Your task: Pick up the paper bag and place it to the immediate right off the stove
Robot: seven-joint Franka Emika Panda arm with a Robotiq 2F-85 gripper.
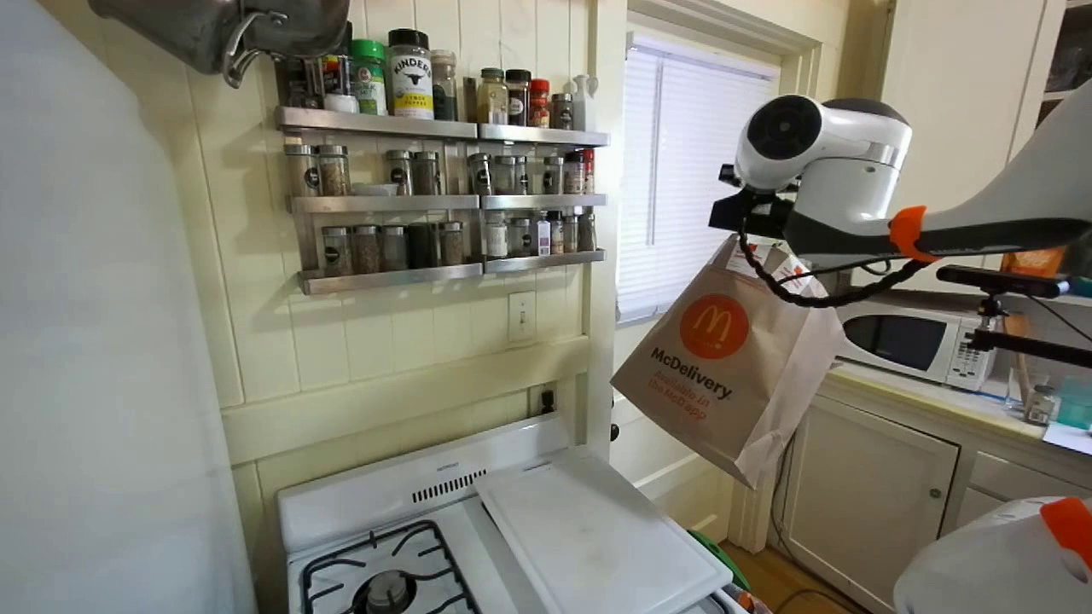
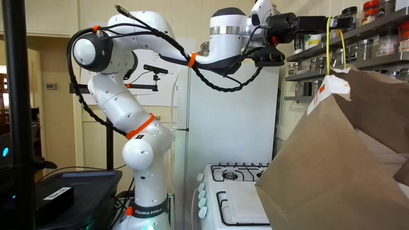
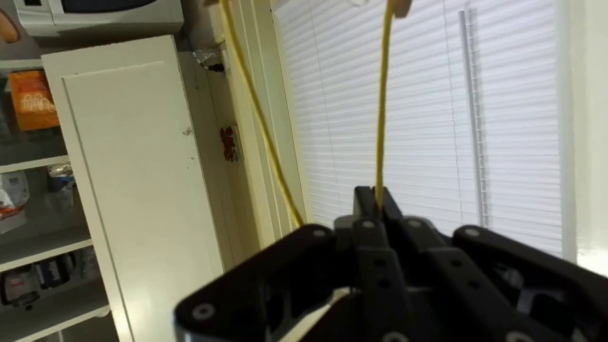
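The brown paper bag (image 1: 725, 375) hangs tilted in the air, its red round logo and McDelivery print facing an exterior view. It fills the right foreground of an exterior view, where the bag (image 2: 319, 172) hides part of the stove (image 2: 236, 204). My gripper (image 2: 342, 23) is above it, shut on its yellow handle (image 2: 328, 48). In the wrist view the handle (image 3: 383, 95) runs into the jaws of the gripper (image 3: 373, 190); the bag's body is almost wholly out of that view. In an exterior view the bag appears right of the stove (image 1: 409, 482), above floor level.
A pale cover (image 1: 597, 529) lies over the stove's right burners. Steel spice shelves (image 1: 384, 275) line the wall behind. A window blind (image 1: 691, 170) is behind the bag. A microwave (image 1: 904, 341) stands on the counter. Something green (image 1: 725, 558) sits low beside the stove.
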